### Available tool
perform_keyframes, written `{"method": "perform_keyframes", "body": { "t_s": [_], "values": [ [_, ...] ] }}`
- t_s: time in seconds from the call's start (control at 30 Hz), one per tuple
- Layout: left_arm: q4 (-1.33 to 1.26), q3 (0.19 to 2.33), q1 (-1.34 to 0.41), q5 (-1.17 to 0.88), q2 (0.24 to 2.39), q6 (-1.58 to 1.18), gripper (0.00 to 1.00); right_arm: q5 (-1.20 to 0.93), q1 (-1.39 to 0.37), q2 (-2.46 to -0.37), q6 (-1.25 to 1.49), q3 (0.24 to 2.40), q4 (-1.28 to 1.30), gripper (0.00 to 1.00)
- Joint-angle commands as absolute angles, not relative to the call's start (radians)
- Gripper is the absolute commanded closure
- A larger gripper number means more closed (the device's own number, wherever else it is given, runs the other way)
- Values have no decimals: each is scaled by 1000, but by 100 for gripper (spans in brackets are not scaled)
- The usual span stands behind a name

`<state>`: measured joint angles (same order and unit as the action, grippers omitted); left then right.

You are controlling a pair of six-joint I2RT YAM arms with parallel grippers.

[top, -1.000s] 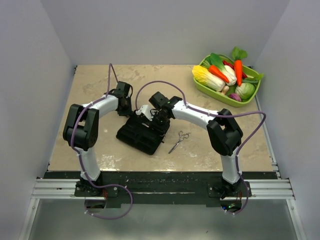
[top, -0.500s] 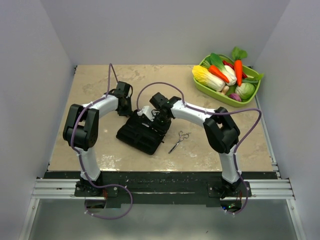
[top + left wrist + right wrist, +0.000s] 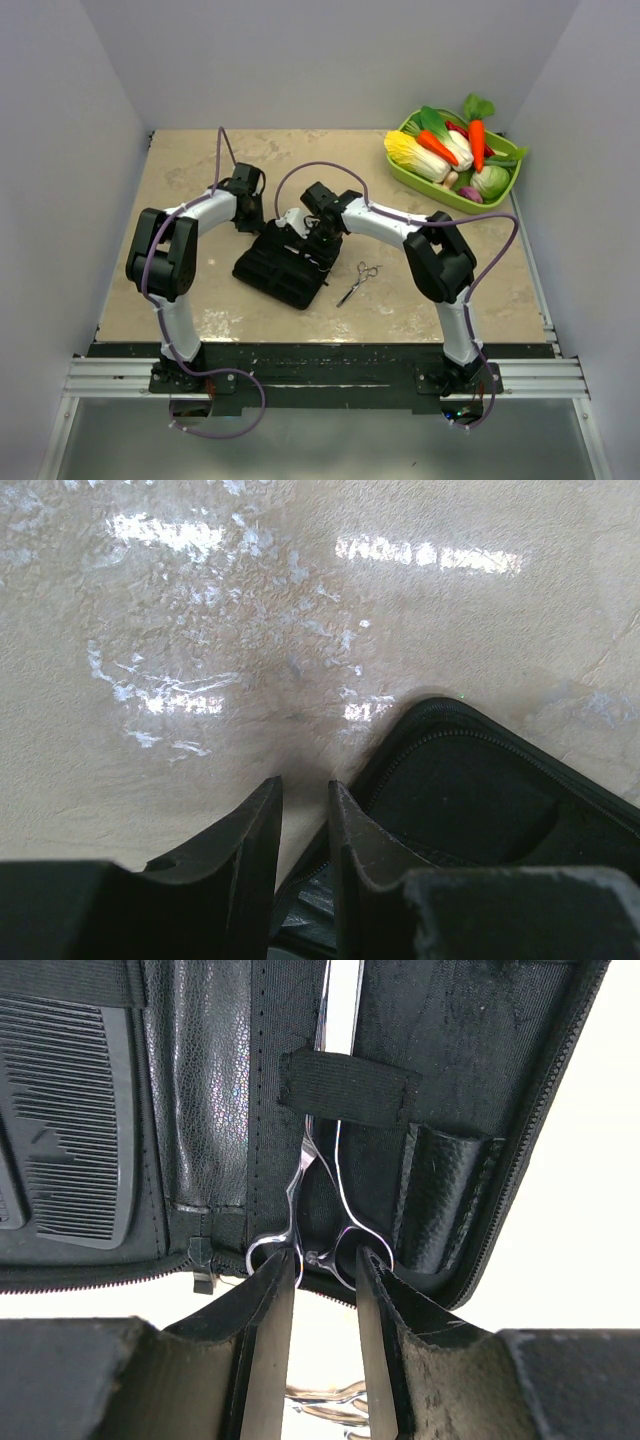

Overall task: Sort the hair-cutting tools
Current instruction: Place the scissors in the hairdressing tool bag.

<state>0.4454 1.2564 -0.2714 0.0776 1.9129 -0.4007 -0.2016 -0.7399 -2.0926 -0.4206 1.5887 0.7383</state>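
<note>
Scissors (image 3: 343,1005) at case (image 3: 215,1090) edge, second pair (image 3: 357,281) outside

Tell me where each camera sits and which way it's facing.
Top external: above and behind, looking down at the table; left arm and right arm show, bases nearest.
Left wrist: on the left arm, facing the table and a corner of the black case; left gripper fingers show.
Right wrist: facing into the black case at comb and scissors; right gripper fingers show.
Shared: all three see the black case.
</note>
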Motion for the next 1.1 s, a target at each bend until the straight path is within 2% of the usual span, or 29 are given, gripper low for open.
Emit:
{"method": "perform_keyframes", "body": {
  "t_s": [0.0, 0.8, 1.07],
  "values": [
    [479, 1250, -285, 38, 1927, -405, 70, -212, -741, -2114, -430, 1618, 733, 66],
    [457, 1213, -285, 12, 1916, -422, 70, -144, -814, -2164, -357, 1658, 678, 71],
    [451, 1210, -285, 6, 1916, -426, 70, -110, -834, -2167, -338, 1664, 571, 72]
  ]
}}
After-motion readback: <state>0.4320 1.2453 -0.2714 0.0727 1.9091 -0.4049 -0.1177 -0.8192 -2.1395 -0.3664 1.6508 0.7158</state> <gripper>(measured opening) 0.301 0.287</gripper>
